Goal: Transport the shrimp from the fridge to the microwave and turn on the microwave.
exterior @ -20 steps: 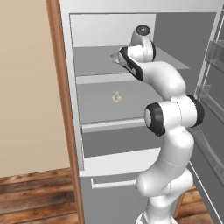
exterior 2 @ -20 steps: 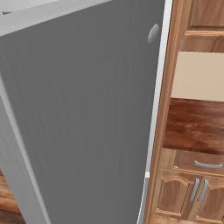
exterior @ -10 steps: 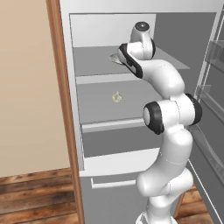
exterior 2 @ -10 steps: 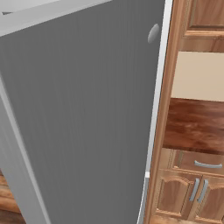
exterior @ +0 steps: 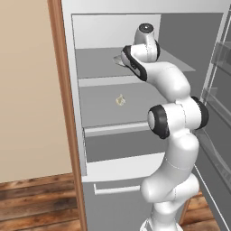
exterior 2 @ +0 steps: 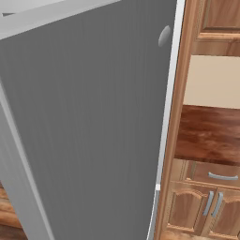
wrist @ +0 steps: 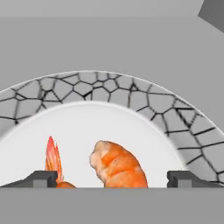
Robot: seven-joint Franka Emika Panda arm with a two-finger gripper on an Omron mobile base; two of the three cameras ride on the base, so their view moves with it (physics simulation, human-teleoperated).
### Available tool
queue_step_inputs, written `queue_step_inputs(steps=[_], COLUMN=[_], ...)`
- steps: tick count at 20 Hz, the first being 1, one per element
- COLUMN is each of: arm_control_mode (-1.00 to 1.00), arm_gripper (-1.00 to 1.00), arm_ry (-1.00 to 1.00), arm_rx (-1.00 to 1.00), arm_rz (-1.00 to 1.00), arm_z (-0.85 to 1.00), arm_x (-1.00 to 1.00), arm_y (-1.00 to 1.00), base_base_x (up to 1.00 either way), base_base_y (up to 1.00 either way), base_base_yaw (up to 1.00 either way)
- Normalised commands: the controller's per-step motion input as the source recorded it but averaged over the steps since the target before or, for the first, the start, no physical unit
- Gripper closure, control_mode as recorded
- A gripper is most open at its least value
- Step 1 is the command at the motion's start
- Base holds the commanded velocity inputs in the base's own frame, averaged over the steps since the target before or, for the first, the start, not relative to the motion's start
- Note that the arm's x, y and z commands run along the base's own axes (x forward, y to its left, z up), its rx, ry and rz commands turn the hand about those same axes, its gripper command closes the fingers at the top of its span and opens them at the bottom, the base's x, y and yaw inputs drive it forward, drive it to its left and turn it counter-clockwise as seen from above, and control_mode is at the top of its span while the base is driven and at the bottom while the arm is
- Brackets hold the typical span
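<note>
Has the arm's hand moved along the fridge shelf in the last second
Yes. The hand has slid right along the top fridge shelf, away from the fridge's left wall.

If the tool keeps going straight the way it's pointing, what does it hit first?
Most likely the curled orange-pink shrimp, which lies between the open tool's fingertips on a white plate with a cracked grey rim. How far off it is remains unclear.
</note>
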Motion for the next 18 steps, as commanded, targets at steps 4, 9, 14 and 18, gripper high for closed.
queue_step_inputs(steps=[4,9,14,18], arm_control_mode=[-1.00,-1.00,-1.00,-1.00], arm_gripper=[-1.00,-1.00,1.00,1.00], arm_ry=[0.00,0.00,0.02,0.00], arm_rx=[0.00,0.00,0.00,0.00], arm_rz=[0.00,-0.02,-0.02,-0.01], arm_z=[-0.36,-0.37,-0.35,-0.32], arm_x=[-0.01,0.02,0.11,0.16], arm_y=[0.15,0.21,0.21,0.14], base_base_x=[0.00,0.00,0.00,0.00], base_base_y=[0.00,0.00,0.00,0.00], base_base_yaw=[0.00,0.00,0.00,0.00])
